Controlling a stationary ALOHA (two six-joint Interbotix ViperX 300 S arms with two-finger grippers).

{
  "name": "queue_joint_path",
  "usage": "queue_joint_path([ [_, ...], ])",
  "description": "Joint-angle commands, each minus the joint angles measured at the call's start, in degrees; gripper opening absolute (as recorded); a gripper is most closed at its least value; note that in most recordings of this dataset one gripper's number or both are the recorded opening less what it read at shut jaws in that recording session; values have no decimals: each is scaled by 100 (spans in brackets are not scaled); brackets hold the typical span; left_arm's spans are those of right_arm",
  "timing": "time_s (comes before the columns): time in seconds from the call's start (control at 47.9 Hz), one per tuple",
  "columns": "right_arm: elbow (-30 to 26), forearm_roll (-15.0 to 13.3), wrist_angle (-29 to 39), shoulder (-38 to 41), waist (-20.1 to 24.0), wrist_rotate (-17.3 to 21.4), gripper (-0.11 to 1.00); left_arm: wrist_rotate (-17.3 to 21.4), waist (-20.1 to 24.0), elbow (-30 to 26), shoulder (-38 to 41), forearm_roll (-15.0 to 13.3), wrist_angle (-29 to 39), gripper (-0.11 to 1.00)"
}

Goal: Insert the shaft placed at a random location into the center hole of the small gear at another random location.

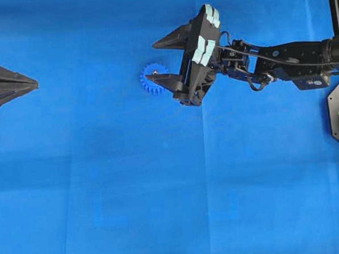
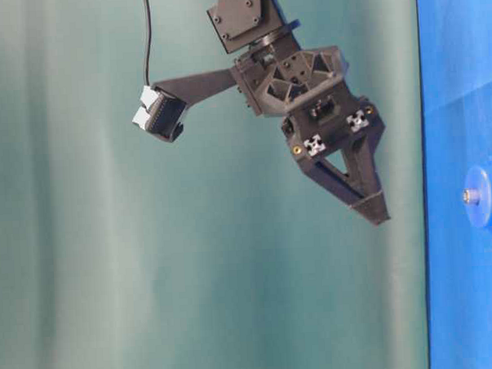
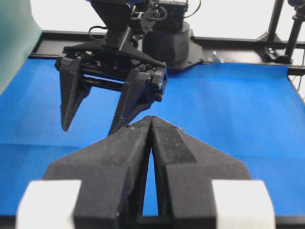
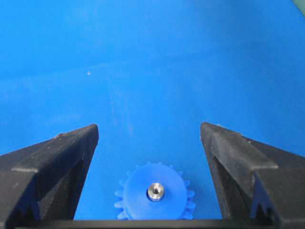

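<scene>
**Visitor:** What is nearest us?

**Onlooker:** The left gripper (image 3: pixel 151 125), parked at the left edge of the blue mat (image 1: pixel 162 207). Its two black fingers are pressed tip to tip and hold nothing.

**Visitor:** And beyond that?

**Onlooker:** Near the middle of the mat lies the small gear (image 4: pixel 154 192), blue like the mat, lying flat. The shaft (image 4: pixel 155 192), a tiny silver pin, stands in the center hole, its end showing just above the gear's face.

**Visitor:** Where is the other arm?

**Onlooker:** The right gripper (image 4: pixel 148 138) hangs above the gear, clear of it. Its fingers (image 4: pixel 57 164) are spread wide, one on either side, touching neither gear nor shaft and gripping nothing.
</scene>
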Motion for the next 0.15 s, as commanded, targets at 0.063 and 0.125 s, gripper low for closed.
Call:
queue_joint_path([
  [0.063, 105, 9, 0, -316, 62, 18, 76, -9, 18, -62, 18, 0, -26, 0],
  [0.125, 202, 9, 0, -396, 70, 26, 76, -9, 18, -70, 18, 9, -26, 0],
])
